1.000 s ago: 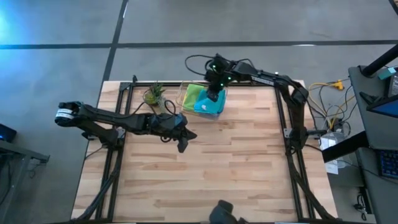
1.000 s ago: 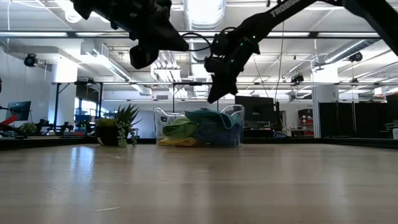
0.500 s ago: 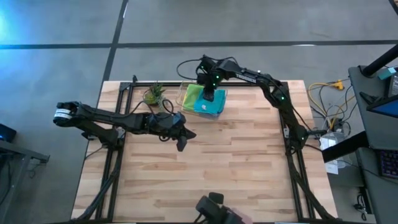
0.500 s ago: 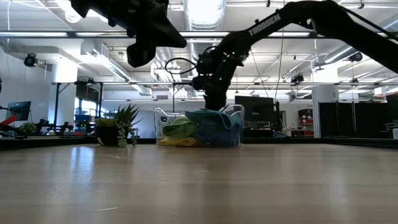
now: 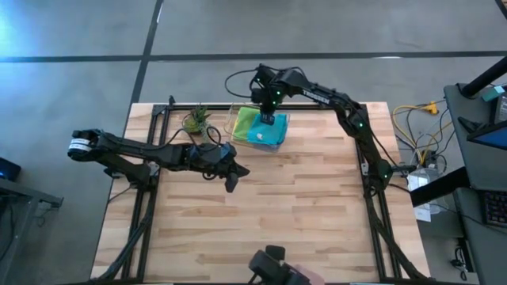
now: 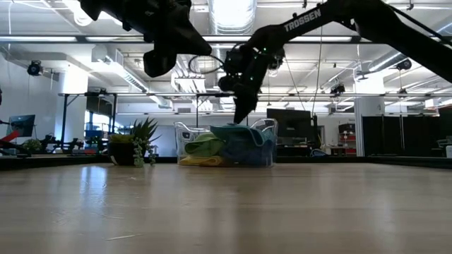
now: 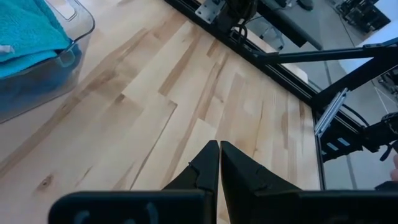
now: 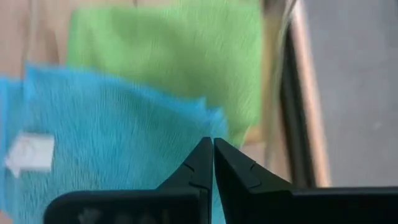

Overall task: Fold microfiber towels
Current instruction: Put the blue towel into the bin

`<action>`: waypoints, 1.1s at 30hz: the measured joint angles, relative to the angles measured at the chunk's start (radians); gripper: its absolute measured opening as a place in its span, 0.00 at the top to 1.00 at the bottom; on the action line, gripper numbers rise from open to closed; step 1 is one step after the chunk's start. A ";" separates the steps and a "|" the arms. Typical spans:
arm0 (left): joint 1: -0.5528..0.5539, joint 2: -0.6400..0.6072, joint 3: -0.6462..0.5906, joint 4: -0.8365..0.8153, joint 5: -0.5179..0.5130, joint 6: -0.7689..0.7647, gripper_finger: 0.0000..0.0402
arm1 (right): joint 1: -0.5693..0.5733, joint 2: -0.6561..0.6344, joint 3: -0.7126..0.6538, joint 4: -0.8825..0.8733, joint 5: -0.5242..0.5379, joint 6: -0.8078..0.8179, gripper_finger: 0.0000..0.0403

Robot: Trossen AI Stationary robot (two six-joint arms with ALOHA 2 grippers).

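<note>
Left tool (image 5: 232, 185): hangs over bare desk (image 5: 261, 214) mid-left, fingers shut, empty. No shift from a second ago.

Right tool (image 5: 267, 119): has come down a little toward clear bin (image 6: 265, 128); fingers now pinched shut above teal towel (image 8: 93, 130), nothing visibly caught. Judgement: grab missed, retry needed.

Towels laid flat in bin at far edge, lime towel (image 8: 180, 56) beside teal; no clear long axis.

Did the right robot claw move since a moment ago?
Yes. The right gripper swung from the clear bin's right side toward its middle, and now hangs shut above the teal towel.
</note>
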State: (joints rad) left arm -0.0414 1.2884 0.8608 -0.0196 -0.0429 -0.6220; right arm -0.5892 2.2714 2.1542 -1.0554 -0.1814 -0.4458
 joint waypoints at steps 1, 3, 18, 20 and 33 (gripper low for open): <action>0.000 0.000 0.000 0.000 0.000 0.000 1.00 | 0.000 0.002 -0.007 -0.021 0.000 0.000 0.98; 0.000 0.000 0.000 0.000 0.000 0.000 1.00 | 0.000 0.003 -0.026 -0.042 -0.004 0.000 0.97; -0.003 0.000 0.000 0.000 0.001 -0.002 1.00 | 0.008 0.004 -0.110 0.118 0.035 0.004 0.58; -0.005 0.000 0.000 0.000 0.002 -0.002 1.00 | 0.008 0.004 -0.110 0.137 0.052 0.007 0.57; -0.005 0.000 0.000 0.000 0.002 -0.001 1.00 | 0.022 0.003 -0.157 0.145 0.043 -0.029 0.95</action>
State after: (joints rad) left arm -0.0460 1.2888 0.8608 -0.0193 -0.0406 -0.6231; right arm -0.5669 2.2747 1.9968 -0.9107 -0.1383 -0.4749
